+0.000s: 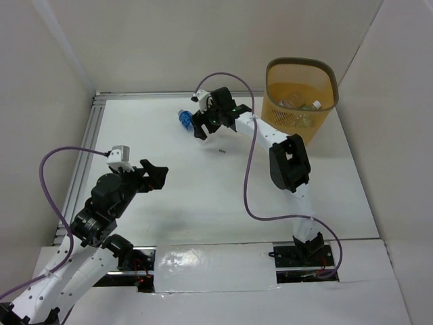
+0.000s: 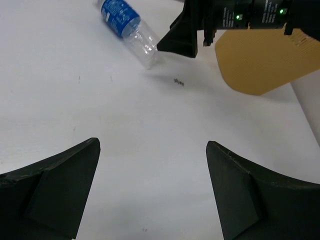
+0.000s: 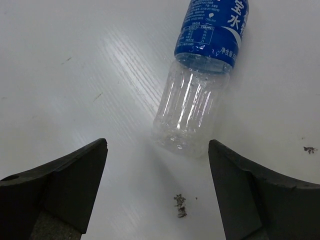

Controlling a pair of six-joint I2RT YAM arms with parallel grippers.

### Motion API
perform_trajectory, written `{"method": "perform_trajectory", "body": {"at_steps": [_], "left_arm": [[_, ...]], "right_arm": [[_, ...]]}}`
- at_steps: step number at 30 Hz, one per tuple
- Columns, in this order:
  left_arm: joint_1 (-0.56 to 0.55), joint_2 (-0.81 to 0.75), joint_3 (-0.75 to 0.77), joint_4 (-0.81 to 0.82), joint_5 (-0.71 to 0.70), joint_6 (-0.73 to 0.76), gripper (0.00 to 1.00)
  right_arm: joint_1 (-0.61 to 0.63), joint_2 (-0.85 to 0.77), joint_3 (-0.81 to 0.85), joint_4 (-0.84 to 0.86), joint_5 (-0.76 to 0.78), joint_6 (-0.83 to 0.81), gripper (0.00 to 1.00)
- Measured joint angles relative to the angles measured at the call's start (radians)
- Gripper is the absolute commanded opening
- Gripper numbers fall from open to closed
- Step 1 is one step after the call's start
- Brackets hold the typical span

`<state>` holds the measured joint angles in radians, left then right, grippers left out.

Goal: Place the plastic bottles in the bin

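Observation:
A clear bottle with a blue label (image 1: pixel 183 119) lies on its side on the white table at the back centre. It also shows in the right wrist view (image 3: pixel 200 75) and the left wrist view (image 2: pixel 128 30). My right gripper (image 1: pixel 201 130) is open just in front of the bottle's base, jaws wide and empty (image 3: pixel 157 150). The yellow-orange bin (image 1: pixel 299 98) stands at the back right with several bottles inside (image 1: pixel 301 105). My left gripper (image 1: pixel 157 175) is open and empty over the left middle of the table (image 2: pixel 152 150).
A small dark speck (image 1: pixel 222 150) lies on the table near the right gripper. White walls close the table in at the back and sides. A metal rail (image 1: pixel 88 142) runs along the left edge.

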<state>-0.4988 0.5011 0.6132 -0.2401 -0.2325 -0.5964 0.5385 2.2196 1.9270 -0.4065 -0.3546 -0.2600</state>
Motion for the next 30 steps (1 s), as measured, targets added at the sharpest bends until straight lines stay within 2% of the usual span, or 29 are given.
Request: {"method": "perform_trajectory", "body": {"at_steps": [6, 8, 10, 15, 17, 18, 21, 22, 23, 25, 26, 30], "left_arm": [[0.0, -0.035, -0.025, -0.089, -0.002, -0.038, 0.99], [0.0, -0.035, -0.025, -0.098, -0.002, -0.041, 0.99], [0.0, -0.034, -0.025, -0.101, 0.0, -0.041, 0.99], [0.0, -0.022, -0.025, -0.109, 0.005, -0.048, 0.98], [0.0, -0.011, -0.025, -0.113, 0.01, -0.058, 0.98], [0.0, -0.006, -0.025, -0.115, 0.01, -0.061, 0.98], [0.0, 0.003, -0.025, -0.119, 0.013, -0.066, 0.98], [0.0, 0.005, -0.025, -0.12, 0.013, -0.066, 0.98], [0.0, 0.007, -0.025, -0.12, 0.013, -0.066, 0.98], [0.0, 0.013, -0.025, -0.119, 0.015, -0.066, 0.98], [0.0, 0.019, -0.025, -0.118, 0.019, -0.066, 0.98], [0.0, 0.046, -0.027, -0.095, 0.032, -0.066, 0.98]], "right_arm": [[0.015, 0.059, 0.041, 0.003, 0.023, 0.068, 0.91], [0.02, 0.084, 0.053, 0.011, 0.041, 0.085, 0.93], [0.023, 0.111, 0.06, 0.024, 0.066, 0.097, 1.0], [0.026, 0.188, 0.079, 0.045, 0.114, 0.106, 1.0], [0.027, 0.215, 0.081, 0.052, 0.13, 0.105, 0.94], [0.027, 0.226, 0.081, 0.064, 0.137, 0.092, 0.84], [0.026, 0.227, 0.083, 0.078, 0.14, 0.092, 0.67], [0.026, 0.227, 0.083, 0.082, 0.137, 0.09, 0.57], [0.024, 0.227, 0.082, 0.084, 0.131, 0.089, 0.51], [0.019, 0.227, 0.079, 0.087, 0.12, 0.087, 0.43], [0.018, 0.226, 0.076, 0.09, 0.11, 0.085, 0.36], [0.005, 0.206, 0.06, 0.081, 0.064, 0.082, 0.22]]}}
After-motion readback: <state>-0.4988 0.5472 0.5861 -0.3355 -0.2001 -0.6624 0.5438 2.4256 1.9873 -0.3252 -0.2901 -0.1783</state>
